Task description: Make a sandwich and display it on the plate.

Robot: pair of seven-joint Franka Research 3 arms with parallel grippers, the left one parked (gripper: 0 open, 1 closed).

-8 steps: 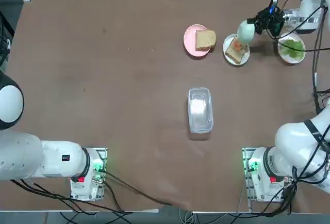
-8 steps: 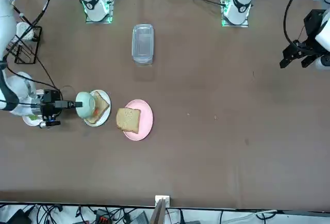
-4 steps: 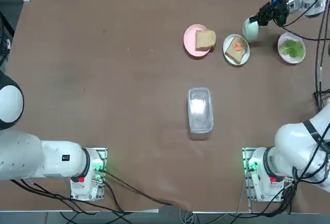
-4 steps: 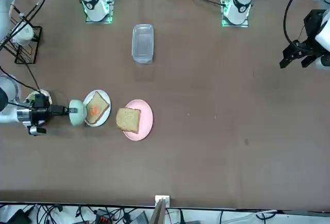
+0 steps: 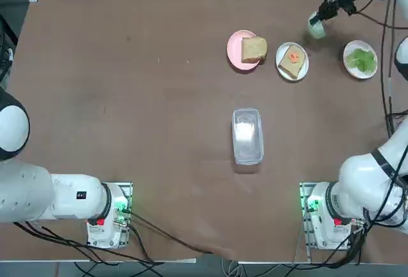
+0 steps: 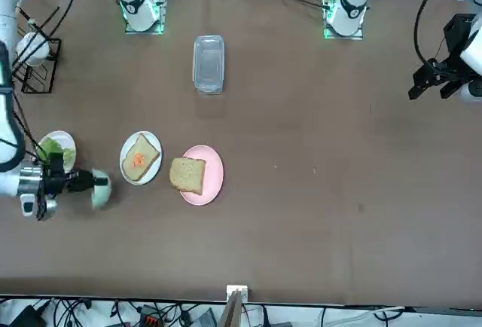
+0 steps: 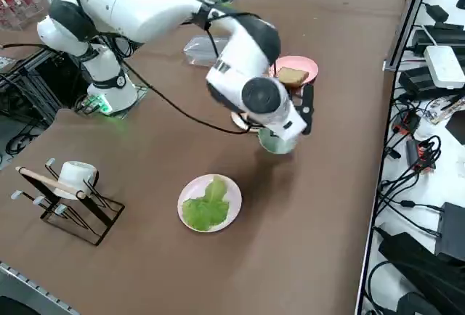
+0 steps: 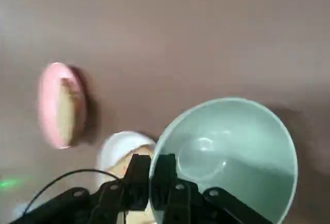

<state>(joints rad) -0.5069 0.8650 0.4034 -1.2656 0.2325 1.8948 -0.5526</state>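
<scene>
Now right gripper (image 8: 157,175) jaws pinch bowl (image 8: 232,152) rim.

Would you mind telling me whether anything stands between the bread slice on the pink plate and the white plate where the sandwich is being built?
Nothing visible does. The bread slice on the pink plate sits beside the white plate, bare table between. The right gripper, shut on a green bowl, is off to the far side.
</scene>
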